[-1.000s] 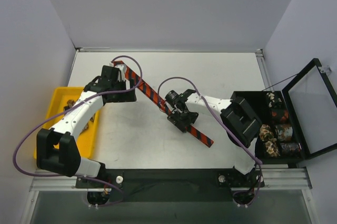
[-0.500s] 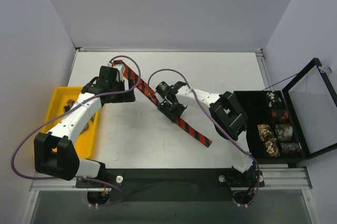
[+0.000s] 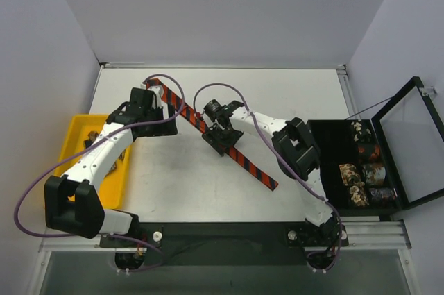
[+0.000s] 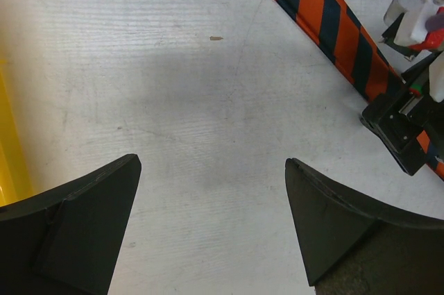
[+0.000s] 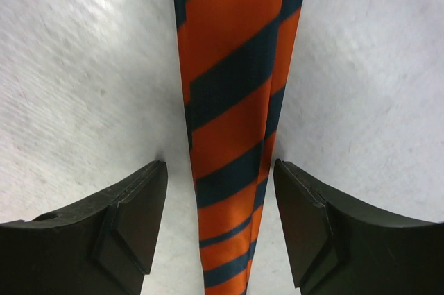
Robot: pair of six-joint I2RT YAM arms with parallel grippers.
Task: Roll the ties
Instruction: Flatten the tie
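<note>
White tabletop [image 3: 312,94]: striped tie [image 3: 253,169] still flat, unrolled, diagonal, right of yellow bin [image 3: 78,125]. Right gripper [image 5: 220,170] slid along it toward bin, jaws apart astride it, not clamped. Left gripper [image 4: 211,163] wide apart, empty, nearer bin. Rolling not started.

A striped tie [image 3: 253,168] lies flat on the white table [image 3: 298,97].

Right tool [image 3: 222,141] farther up the striped tie [image 3: 254,171]

Overhead view down on table [image 3: 208,191], 2 close wrist views, all sharing striped tie [image 5: 232,121]
</note>
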